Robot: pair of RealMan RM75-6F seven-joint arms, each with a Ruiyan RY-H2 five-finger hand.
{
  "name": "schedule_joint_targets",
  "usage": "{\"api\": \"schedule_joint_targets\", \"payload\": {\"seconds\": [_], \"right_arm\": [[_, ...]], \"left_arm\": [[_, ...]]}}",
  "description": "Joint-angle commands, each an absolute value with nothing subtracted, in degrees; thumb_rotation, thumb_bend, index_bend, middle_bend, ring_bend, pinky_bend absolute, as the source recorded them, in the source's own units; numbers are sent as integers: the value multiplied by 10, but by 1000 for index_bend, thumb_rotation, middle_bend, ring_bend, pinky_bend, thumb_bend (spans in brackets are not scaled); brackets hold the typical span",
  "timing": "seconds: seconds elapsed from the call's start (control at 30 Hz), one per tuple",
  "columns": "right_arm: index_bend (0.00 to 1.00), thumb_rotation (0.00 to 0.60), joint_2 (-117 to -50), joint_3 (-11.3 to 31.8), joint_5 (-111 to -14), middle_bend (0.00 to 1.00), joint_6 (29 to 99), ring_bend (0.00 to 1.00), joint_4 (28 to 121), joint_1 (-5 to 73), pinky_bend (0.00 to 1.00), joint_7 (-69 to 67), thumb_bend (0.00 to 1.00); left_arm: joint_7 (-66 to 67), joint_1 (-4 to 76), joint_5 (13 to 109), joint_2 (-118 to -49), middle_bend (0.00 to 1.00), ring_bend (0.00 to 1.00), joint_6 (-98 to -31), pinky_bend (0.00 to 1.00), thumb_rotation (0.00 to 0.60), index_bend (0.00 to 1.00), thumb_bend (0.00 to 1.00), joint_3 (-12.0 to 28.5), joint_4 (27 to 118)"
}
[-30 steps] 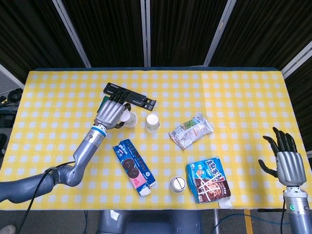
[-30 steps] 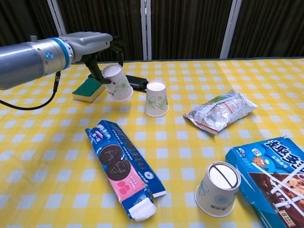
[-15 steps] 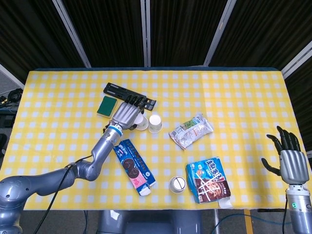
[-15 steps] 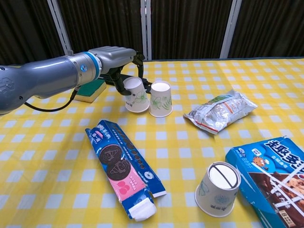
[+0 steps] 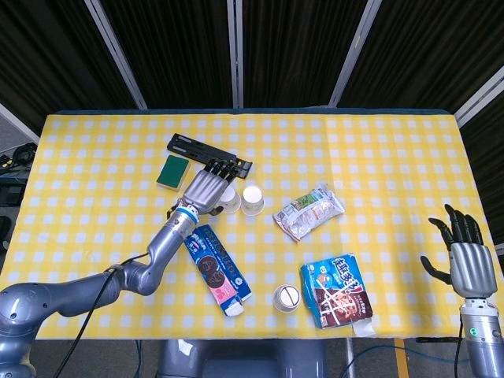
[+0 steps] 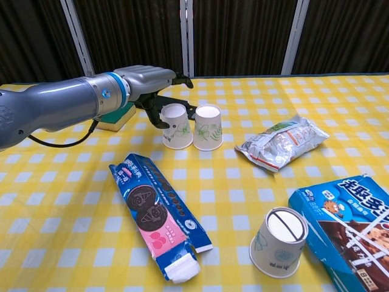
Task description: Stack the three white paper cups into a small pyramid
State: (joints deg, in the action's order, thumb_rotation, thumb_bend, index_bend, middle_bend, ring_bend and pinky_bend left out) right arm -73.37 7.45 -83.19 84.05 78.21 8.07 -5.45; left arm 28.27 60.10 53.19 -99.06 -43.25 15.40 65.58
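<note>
Since a second ago the left hand (image 6: pixel 149 82) has carried its cup (image 6: pixel 176 126) rightward and set it upside down on the table (image 5: pixel 378 150), touching the second cup (image 6: pixel 208 127); the pyramid's base looks formed. Its fingers seem to sit around the cup yet, though I cannot tell if they grip. The third cup (image 6: pixel 279 242) lies near, beside the blue box (image 6: pixel 349 219). Only the head view shows the right hand (image 5: pixel 465 260), spread wide and empty.
</note>
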Motion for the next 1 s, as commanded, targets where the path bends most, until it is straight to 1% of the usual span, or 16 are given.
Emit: {"api": "schedule_joint_targets", "payload": {"seconds": [0.03, 0.23, 0.33, 0.4, 0.57, 0.67, 0.87, 1.0], "right_arm": [[240, 600, -734, 73, -833, 0, 841, 0, 782, 81, 49, -53, 148], [240, 600, -735, 70, -838, 0, 842, 0, 784, 81, 47, -48, 148], [238, 600, -736, 68, -841, 0, 844, 0, 787, 80, 44, -45, 148], [230, 600, -736, 66, -842, 0, 843, 0, 789, 80, 38, -41, 148], [205, 600, -731, 62, -842, 0, 837, 0, 800, 80, 23, -32, 136], [201, 600, -726, 62, -846, 0, 841, 0, 809, 79, 23, -33, 132], [201, 600, -716, 55, -864, 0, 856, 0, 827, 74, 22, -42, 132], [201, 600, -710, 43, -881, 0, 854, 0, 835, 73, 22, -45, 132]], "left_arm": [[279, 594, 536, -983, 0, 0, -446, 0, 600, 0, 264, 150, 670], [256, 554, 571, -944, 0, 0, -507, 0, 600, 0, 263, 135, 738], [239, 516, 601, -907, 0, 0, -555, 0, 600, 0, 263, 117, 797], [236, 485, 623, -875, 0, 0, -588, 0, 600, 0, 257, 98, 838], [234, 414, 668, -811, 0, 0, -671, 0, 600, 0, 166, 52, 914], [214, 365, 705, -778, 0, 0, -725, 0, 600, 0, 144, 21, 939], [160, 282, 778, -746, 0, 0, -818, 0, 600, 0, 143, -28, 940], [134, 240, 814, -735, 0, 0, -857, 0, 600, 0, 143, -50, 927]]}}
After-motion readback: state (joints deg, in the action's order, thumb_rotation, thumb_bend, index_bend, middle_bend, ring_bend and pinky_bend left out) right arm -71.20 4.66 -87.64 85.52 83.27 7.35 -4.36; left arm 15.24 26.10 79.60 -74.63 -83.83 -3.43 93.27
